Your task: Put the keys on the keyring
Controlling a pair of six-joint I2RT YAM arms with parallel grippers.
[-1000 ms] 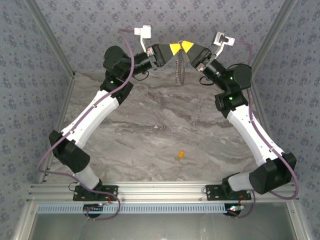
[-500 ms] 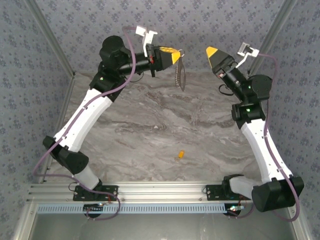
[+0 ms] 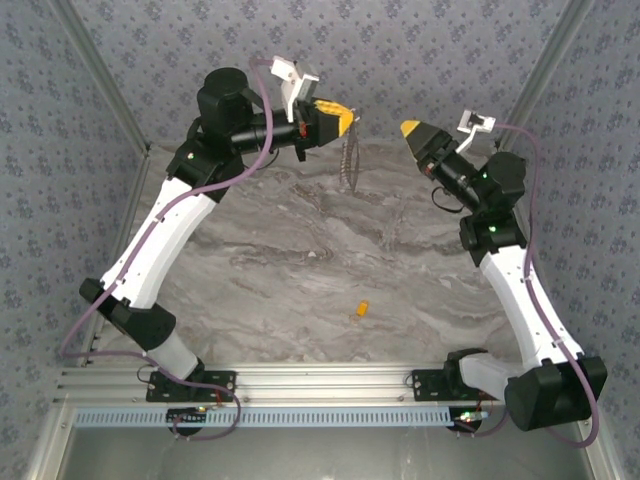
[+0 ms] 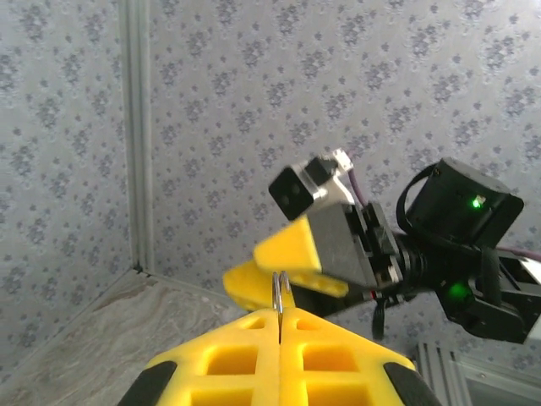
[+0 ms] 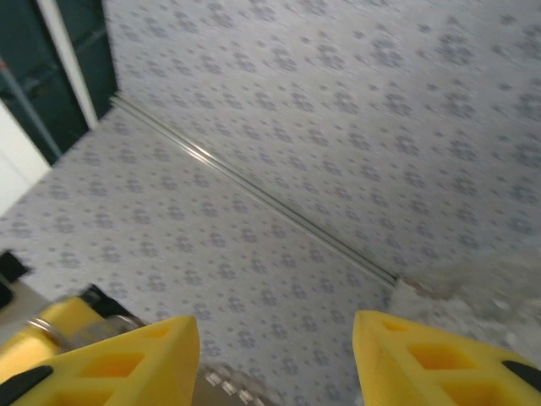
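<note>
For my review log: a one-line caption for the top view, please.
Left gripper holds the keyring dangling over the table; right gripper open, apart from it; key lies on the table.

our left arm (image 3: 165,240) and right arm (image 3: 520,290) wear white shells on the long links and black housings at the joints (image 3: 225,95), some lit by small green lights (image 3: 489,228). a purple cable (image 3: 64,340) trails along each. the left gripper (image 3: 349,118) and right gripper (image 3: 406,127) carry yellow wedge fingers (image 4: 228,359) with square moulded pockets, and white brackets (image 3: 292,80) top our wrists.
</note>
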